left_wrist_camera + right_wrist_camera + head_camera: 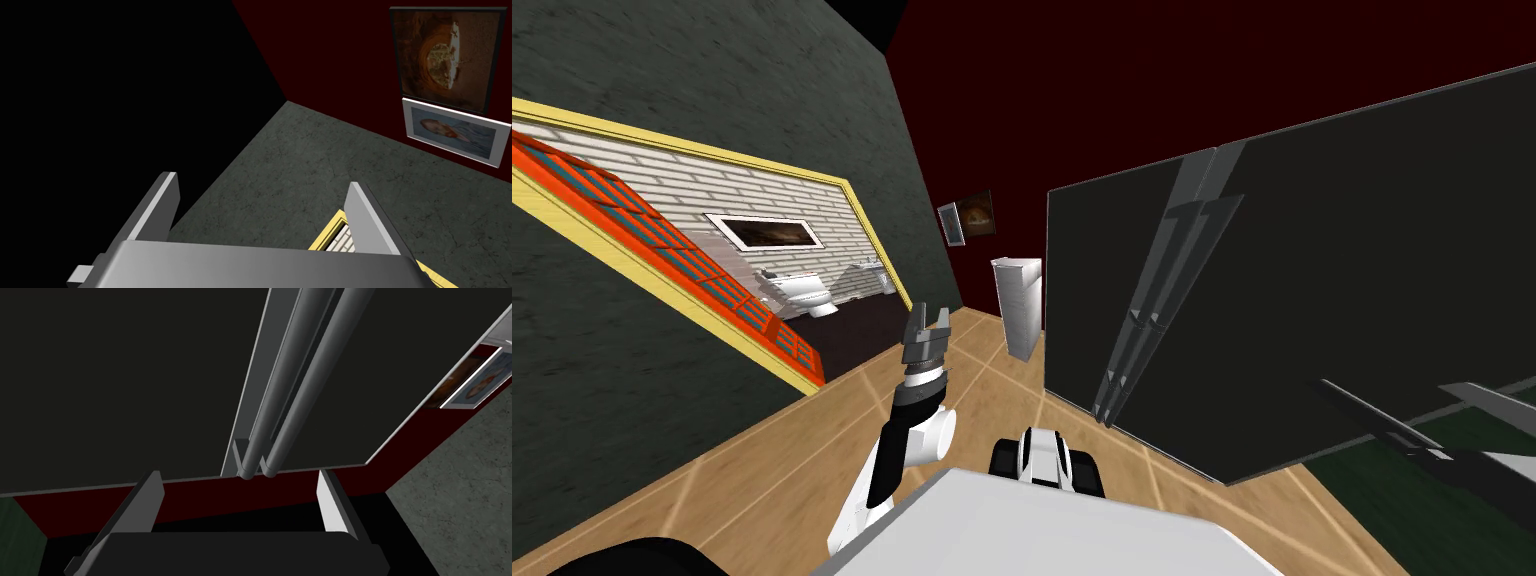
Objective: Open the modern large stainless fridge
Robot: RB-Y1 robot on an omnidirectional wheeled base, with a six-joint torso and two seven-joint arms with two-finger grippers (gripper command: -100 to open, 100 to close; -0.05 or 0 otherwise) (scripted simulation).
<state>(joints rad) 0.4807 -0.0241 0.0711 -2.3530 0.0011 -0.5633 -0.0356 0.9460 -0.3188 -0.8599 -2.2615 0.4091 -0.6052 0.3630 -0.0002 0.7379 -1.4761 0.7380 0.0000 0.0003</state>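
Note:
The fridge (1312, 280) is a large dark box with two doors, standing just ahead and to my right. Two grey bar handles (1162, 300) run side by side along the seam between the doors. In the right wrist view the fridge front (125, 388) is close. The handles (295, 388) end just beyond my right gripper (240, 500), which is open and touches nothing. My left gripper (925, 335) is raised to the left of the fridge; its fingers (367, 220) stand open and empty.
A narrow white cabinet (1019, 305) stands against the wall beside the fridge. To my left is a yellow-framed doorway (852, 215) with an orange door (692, 265). Wooden floor (762, 480) lies under me. The dark shape with grey bars (1412, 440) at the right is my own right gripper.

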